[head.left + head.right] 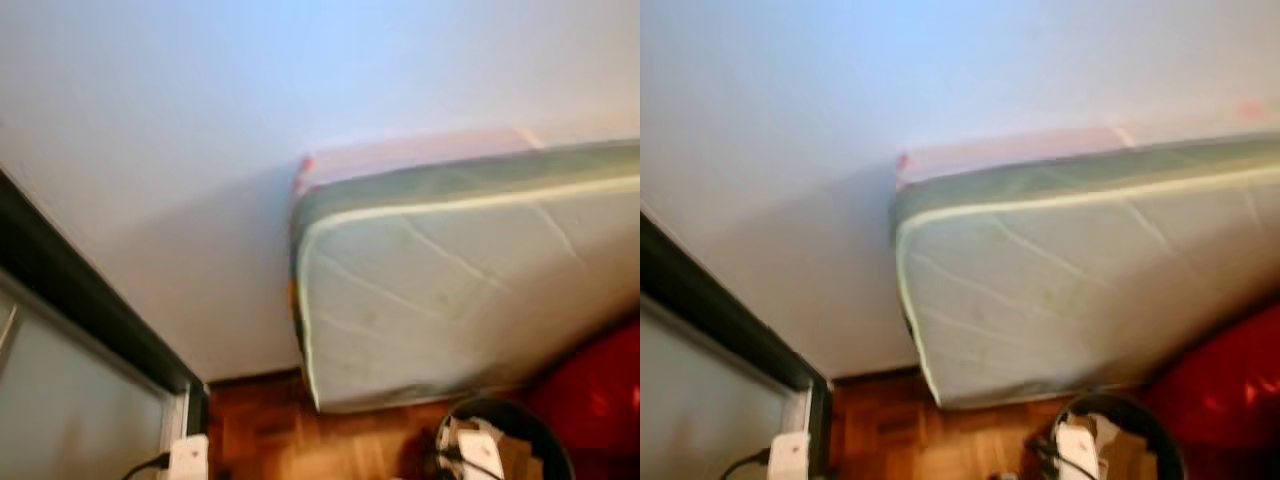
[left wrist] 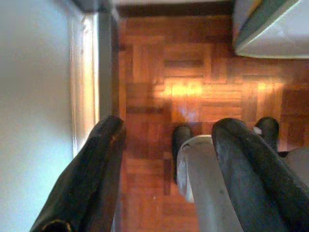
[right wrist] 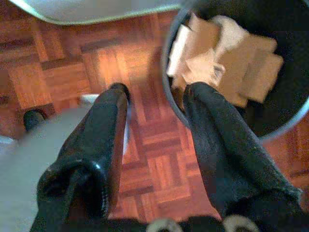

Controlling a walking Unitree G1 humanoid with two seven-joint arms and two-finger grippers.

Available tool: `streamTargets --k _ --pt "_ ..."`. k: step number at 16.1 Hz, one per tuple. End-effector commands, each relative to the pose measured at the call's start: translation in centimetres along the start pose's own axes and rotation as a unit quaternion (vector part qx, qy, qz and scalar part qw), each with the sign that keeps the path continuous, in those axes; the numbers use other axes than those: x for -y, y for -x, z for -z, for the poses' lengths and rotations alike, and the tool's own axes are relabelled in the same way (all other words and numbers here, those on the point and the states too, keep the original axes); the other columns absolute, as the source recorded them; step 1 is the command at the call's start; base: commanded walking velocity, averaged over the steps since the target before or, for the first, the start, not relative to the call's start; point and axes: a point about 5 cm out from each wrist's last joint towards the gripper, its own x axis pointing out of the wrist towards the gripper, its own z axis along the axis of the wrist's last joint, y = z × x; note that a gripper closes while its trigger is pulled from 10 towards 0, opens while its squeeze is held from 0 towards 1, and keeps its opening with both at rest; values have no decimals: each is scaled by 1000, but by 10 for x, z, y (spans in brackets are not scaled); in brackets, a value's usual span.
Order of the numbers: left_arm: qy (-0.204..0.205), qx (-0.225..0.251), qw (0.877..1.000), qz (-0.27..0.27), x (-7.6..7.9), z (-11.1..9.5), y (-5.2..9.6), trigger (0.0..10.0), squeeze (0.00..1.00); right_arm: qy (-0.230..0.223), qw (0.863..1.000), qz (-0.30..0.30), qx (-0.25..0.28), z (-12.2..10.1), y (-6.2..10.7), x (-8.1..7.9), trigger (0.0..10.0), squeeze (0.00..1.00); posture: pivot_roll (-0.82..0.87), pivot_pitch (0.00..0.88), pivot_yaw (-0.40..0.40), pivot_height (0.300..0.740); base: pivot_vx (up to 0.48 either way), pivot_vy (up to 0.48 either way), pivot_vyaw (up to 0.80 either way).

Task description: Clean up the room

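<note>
Left tool point(image 2: 166, 145): fingers spread, empty, above the parquet floor point(image 2: 193, 72).
Right tool point(image 3: 154, 111): fingers spread, empty, just beside the bin's rim.
Bin point(image 3: 289, 118): black, holding cardboard scraps point(image 3: 227, 58).
Mattress point(image 1: 460, 290): behind the bin, leaning against the white wall point(image 1: 200, 130).

Before me I count one mattress point(image 1: 450, 290) leaning against the wall, one red object point(image 1: 595, 395) at its lower corner, and one dark round bin point(image 3: 270, 72) on the parquet floor point(image 2: 193, 87), holding several cardboard scraps point(image 3: 227, 63), their exact number unclear. I have two grippers: my left gripper point(image 2: 166, 145) and my right gripper point(image 3: 157, 116), each with two black fingers spread apart.
</note>
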Motion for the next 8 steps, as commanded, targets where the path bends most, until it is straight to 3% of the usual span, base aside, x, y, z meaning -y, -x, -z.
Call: streamTargets --k 1,8 --pt "-89 -37 994 49 6 -12 -6 10000 0 -116 993 -16 6 -27 -7 2 10000 0 -198 0 60 740 0 0 -775" --pt "-89 -37 994 51 6 -11 -6 10000 0 -116 993 -16 6 -27 -7 2 10000 0 -195 0 60 740 0 0 -775"
